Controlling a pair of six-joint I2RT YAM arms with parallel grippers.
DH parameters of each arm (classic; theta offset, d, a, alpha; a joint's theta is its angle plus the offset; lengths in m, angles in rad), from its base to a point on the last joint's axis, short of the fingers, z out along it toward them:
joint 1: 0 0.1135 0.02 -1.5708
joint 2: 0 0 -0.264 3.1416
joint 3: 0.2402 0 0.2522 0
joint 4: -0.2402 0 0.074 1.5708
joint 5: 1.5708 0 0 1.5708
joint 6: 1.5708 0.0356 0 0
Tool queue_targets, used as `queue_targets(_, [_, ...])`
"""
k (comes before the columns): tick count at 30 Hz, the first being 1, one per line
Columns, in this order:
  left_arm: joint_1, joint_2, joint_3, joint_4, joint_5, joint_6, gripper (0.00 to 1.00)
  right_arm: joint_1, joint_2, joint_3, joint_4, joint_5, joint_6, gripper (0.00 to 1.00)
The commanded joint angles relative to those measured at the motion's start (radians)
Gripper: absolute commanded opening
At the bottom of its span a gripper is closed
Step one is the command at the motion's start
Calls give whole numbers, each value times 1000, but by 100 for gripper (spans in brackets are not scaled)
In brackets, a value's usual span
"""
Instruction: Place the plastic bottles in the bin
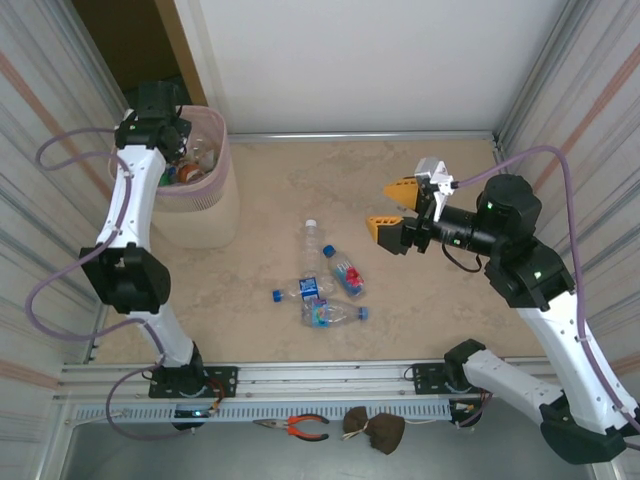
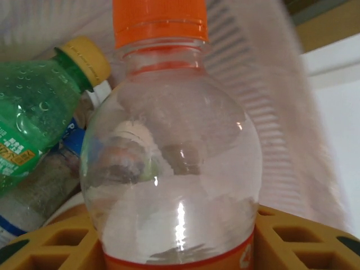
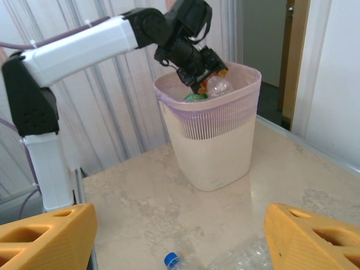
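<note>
**Letting go of a clear bottle in the bin, four more loose on the table**

Top view first. The left gripper (image 1: pixel 172 150) is at the upper left of the frame, right over the mouth of the bin (image 1: pixel 222 160). You can just make out a few bottles already lying inside.

Four plastic bottles sit close together mid-table (image 1: pixel 440 300):
- a white-capped bottle (image 1: pixel 312 243) at the top of the bunch
- a red-labelled bottle (image 1: pixel 348 278) to its lower right
- a small blue-capped bottle (image 1: pixel 297 291) at the left
- the lowest bottle (image 1: pixel 335 314) lying on its side

The right gripper (image 1: pixel 392 208) hovers to the right of that bunch, jaws spread wide with nothing in them. Pliers (image 1: pixel 297 427) lie on the floor below the rail at the bottom edge.

Left wrist view: the left gripper (image 2: pixel 179 250) is letting go of an orange-capped bottle (image 2: pixel 174 169). It's clear, and it stands between the yellow fingers (image 2: pixel 50 242) at the bottom of the frame, with its cap at the top edge. A green bottle (image 2: pixel 34 129) with a yellow cap lies behind it at the upper left. The pink liner (image 2: pixel 264 84) runs down the right side.

Right wrist view: the right gripper (image 3: pixel 180 236) has its fingers in the two bottom corners, well apart, with bare table between them. The bin (image 3: pixel 214 146) stands in the centre, with the liner folded over its rim. The left gripper (image 3: pixel 199 67) is at its mouth, and the orange-capped bottle (image 3: pixel 219 85) pokes above the rim. A blue cap (image 3: pixel 171 260) and part of a clear bottle body (image 3: pixel 242 256) peek in at the bottom edge.
</note>
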Motion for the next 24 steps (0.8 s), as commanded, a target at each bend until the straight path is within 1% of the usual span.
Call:
queue_targets(1, [13, 30, 33, -22, 36, -96, 54, 9, -33, -17, -6, 29, 11, 77])
queue_targets(6, [35, 88, 20, 27, 107, -120, 58, 8, -37, -17, -2, 33, 13, 77])
queue_targets(9, [52, 116, 19, 54, 153, -128, 63, 9, -37, -21, 3, 37, 13, 77])
queue_targets(11, [59, 118, 14, 63, 164, -134, 67, 9, -34, -21, 8, 35, 12, 77])
queue_targets(15, [63, 95, -9, 94, 160, -142, 76, 9, -29, -19, 14, 32, 12, 77])
queue_targets(24, [65, 13, -12, 106, 149, -131, 89, 9, -21, -12, 20, 21, 14, 77])
